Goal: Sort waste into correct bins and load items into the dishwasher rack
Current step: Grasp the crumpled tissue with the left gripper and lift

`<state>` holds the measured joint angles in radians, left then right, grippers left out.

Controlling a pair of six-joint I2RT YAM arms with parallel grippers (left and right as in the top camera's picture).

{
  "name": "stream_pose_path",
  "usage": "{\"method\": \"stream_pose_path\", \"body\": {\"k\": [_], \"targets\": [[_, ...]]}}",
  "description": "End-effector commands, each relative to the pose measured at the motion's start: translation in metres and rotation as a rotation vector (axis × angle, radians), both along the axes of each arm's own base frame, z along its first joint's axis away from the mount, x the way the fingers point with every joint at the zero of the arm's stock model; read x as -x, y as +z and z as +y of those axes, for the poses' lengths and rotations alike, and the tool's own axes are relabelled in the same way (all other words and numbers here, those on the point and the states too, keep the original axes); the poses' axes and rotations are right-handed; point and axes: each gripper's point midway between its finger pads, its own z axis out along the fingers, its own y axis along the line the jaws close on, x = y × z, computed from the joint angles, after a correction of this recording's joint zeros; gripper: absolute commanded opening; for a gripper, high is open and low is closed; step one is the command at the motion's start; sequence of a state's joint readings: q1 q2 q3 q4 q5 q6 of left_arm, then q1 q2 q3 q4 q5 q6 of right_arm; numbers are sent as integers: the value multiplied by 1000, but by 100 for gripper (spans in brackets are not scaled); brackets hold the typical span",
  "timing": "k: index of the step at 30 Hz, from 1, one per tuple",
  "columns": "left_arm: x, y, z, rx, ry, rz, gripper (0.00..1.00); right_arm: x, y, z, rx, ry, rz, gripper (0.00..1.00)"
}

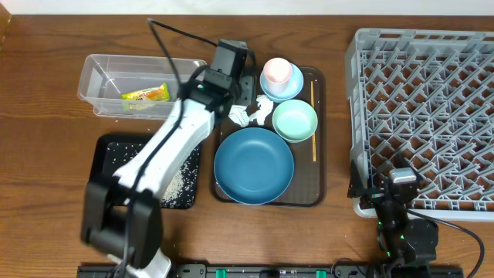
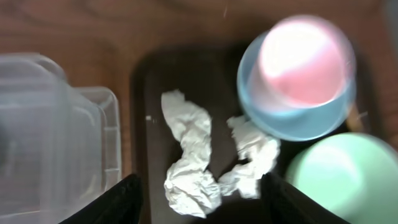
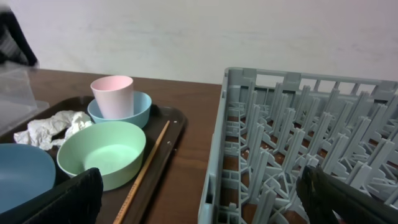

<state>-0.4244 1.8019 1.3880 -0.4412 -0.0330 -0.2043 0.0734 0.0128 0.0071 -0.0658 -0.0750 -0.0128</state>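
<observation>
My left gripper (image 2: pixel 200 199) is open and hangs over the crumpled white tissue (image 1: pixel 248 114), which lies in two wads (image 2: pixel 189 155) on the brown serving tray. The yellow-green wrapper (image 1: pixel 145 94) lies in the clear tub (image 1: pixel 96 77). Rice (image 1: pixel 179 181) lies in the black tray (image 1: pixel 104 150). The pink cup (image 1: pixel 276 71) stands in the pale-blue bowl (image 1: pixel 289 86). The mint-green bowl (image 1: pixel 295 120), the blue plate-bowl (image 1: pixel 253 165) and the chopstick (image 1: pixel 312 120) are on the serving tray. My right gripper (image 3: pixel 199 199) is open and empty at the front left corner of the grey rack (image 1: pixel 424 116).
The dark-brown serving tray (image 1: pixel 316 197) sits mid-table between the bins and the rack. My left arm (image 1: pixel 166 154) stretches over the black tray. Bare wood table (image 1: pixel 46 154) lies to the left and front.
</observation>
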Motion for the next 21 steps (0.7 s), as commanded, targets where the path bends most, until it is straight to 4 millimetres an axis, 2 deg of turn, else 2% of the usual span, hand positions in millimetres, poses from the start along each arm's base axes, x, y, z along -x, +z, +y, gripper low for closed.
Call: {"method": "stream_pose_path", "body": {"k": [1, 8, 17, 19, 21], "targets": [[-3, -42, -1, -64, -44, 66, 63, 1, -1, 3, 13, 15, 1, 99], [-10, -90, -3, -99, -63, 116, 63, 1, -1, 3, 13, 15, 1, 99], [-14, -121, 8, -170, -27, 138, 63, 1, -1, 3, 13, 15, 1, 99], [-13, -124, 8, -172, -28, 145, 56, 1, -1, 3, 13, 15, 1, 99], [-13, -124, 8, -172, -27, 144, 43, 1, -1, 3, 13, 15, 1, 99]]}}
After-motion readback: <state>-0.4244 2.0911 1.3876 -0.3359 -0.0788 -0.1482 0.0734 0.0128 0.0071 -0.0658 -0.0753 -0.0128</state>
